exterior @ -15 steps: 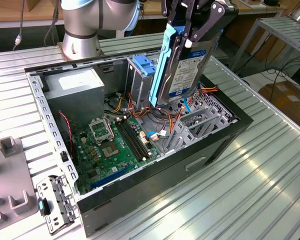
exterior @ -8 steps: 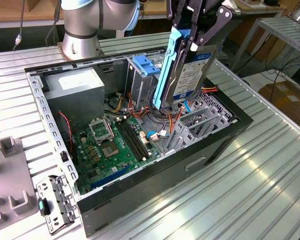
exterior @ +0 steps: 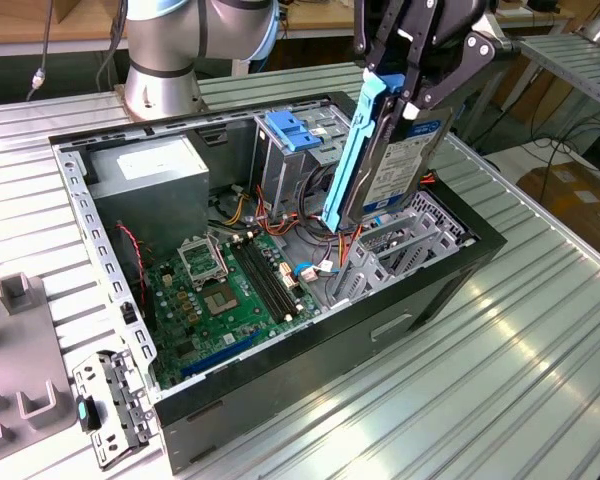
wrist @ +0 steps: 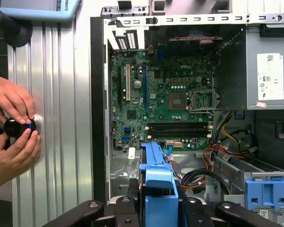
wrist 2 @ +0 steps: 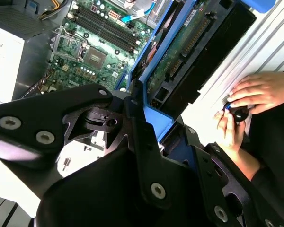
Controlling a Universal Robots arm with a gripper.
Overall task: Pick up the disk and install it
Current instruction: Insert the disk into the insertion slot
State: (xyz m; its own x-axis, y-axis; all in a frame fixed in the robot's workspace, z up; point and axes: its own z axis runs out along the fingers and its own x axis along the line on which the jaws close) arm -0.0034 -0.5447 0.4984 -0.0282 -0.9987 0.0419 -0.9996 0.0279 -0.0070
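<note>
We see the end effector [exterior: 412,95] clenched on the top end of the disk [exterior: 405,165], so it is grasping the disk. The disk is up in the air. It stands almost straight and leans a little. A blue rail [exterior: 348,160] runs down one long edge.

In the exterior view the disk hangs over the open computer case [exterior: 380,335], at about 2 o'clock from the green board [exterior: 220,300]. Its low end dips close to the grey metal bay [exterior: 400,245] in the case. We cannot tell if it touches.

The big grey power box [exterior: 145,170] sits at 11 o'clock from the green board. The tall cage [exterior: 275,175] with its light-blue latch [exterior: 295,130] stands at 12 o'clock from the board, just beside the disk.

The case lies on the ribbed metal surface [exterior: 510,380]. At 8 o'clock from the case, a small metal bracket [exterior: 110,405] lies on the surface.

In the first wrist view, a person's hand [wrist: 12,101] and a second hand [wrist: 12,156] hold a small black knob [wrist: 15,127] beside the case.
</note>
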